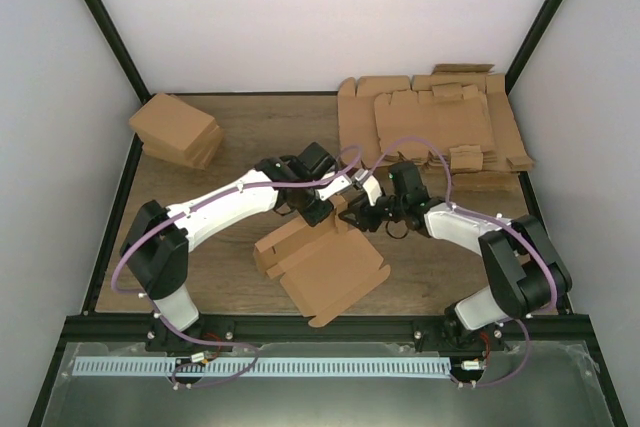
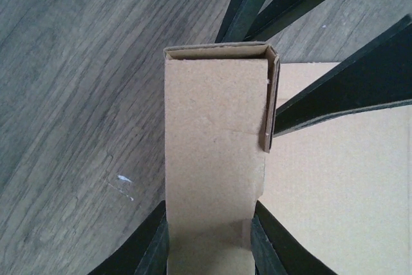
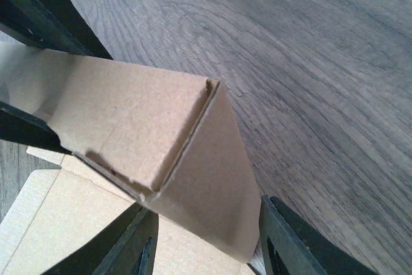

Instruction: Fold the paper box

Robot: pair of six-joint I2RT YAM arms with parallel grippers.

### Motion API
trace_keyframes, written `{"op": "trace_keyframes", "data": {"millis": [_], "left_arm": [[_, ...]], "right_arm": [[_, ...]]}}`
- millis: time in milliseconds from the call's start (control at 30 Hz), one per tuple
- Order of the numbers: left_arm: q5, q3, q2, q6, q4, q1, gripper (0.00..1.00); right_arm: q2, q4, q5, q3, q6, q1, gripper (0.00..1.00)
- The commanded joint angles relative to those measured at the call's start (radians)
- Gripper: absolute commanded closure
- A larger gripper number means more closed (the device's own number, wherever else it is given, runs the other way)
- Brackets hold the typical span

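The paper box (image 1: 330, 265) lies partly folded at the table's centre, with one long side wall raised at its far edge. My left gripper (image 1: 316, 209) holds that raised wall (image 2: 215, 152) from the left. Its fingers (image 2: 154, 243) press against both edges of the wall. My right gripper (image 1: 356, 213) meets the same wall's right end. Its jaws stand apart astride the folded corner (image 3: 212, 178), with one finger (image 3: 290, 243) along the flap's edge. The box's flat base shows in both wrist views (image 2: 347, 185) (image 3: 71, 223).
A thick pile of flat brown cardboard sheets (image 1: 440, 127) lies at the back right. A pile of compact brown cartons (image 1: 178, 130) sits at the back left. Black frame posts run along both sides. A metal rail crosses the near edge.
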Motion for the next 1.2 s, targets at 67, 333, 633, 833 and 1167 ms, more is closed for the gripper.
{"op": "trace_keyframes", "data": {"millis": [67, 333, 633, 833, 1167], "left_arm": [[0.155, 0.028, 0.001, 0.016, -0.046, -0.005, 0.74], [0.288, 0.069, 0.033, 0.021, -0.092, 0.031, 0.74], [0.399, 0.093, 0.042, 0.002, -0.104, 0.057, 0.74], [0.384, 0.095, 0.037, -0.043, -0.089, 0.073, 0.73], [0.267, 0.107, 0.045, -0.194, -0.045, 0.079, 0.71]], "right_arm": [[0.018, 0.058, 0.033, 0.03, -0.037, 0.033, 0.55], [0.029, 0.068, 0.068, 0.037, -0.047, 0.053, 0.62], [0.014, 0.135, 0.157, 0.005, 0.006, 0.084, 0.74], [-0.003, 0.175, 0.248, -0.02, 0.084, 0.113, 0.83], [-0.024, 0.145, 0.598, -0.04, 0.269, 0.213, 0.82]]}}
